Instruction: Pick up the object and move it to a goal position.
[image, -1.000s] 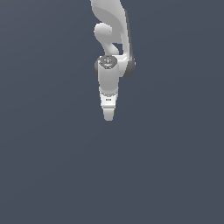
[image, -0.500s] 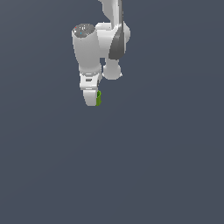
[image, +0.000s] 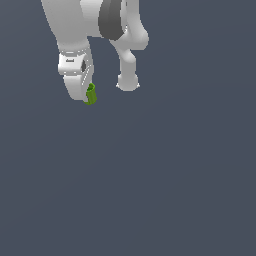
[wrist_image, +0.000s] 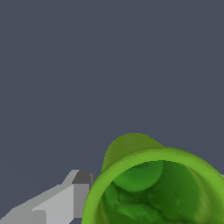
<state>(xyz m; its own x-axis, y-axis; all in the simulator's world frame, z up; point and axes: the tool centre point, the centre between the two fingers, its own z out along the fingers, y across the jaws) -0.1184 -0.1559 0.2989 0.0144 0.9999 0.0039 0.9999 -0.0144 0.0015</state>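
The white two-fingered gripper (image: 86, 97) hung from the white arm (image: 75, 25) in the upper left of the exterior view, pointing downward with a slight tilt. Its fingers were drawn in close on the small bright green open-topped cylinder (image: 90, 94), which sat at the fingertips on the side of the gripper toward the exterior view's right. The green piece stood roughly upright, leaning a little, with its lower end level with the tip of the finger and its upper rim against the finger's edge. It was far smaller than the gripper that held it.

In the wrist view the same green cylinder (wrist_image: 153, 188) filled much of the picture, seen from its open end: a thick bright rim, a darker hollow inside and a rounded lighter patch deep within. One light grey finger (wrist_image: 61, 201) with a dark pad lay right beside the cylinder's wall, touching it. The other finger was hidden behind the green piece, so only the one contact could be seen there.

Further up in the exterior view, a dark grey band (image: 111, 19) wrapped the arm's joint, and a white rounded link (image: 129, 70) hung to the right of the gripper, apart from it. Behind everything lay a plain slate-grey background (image: 175, 175), with the gripper and the green piece touching nothing else.
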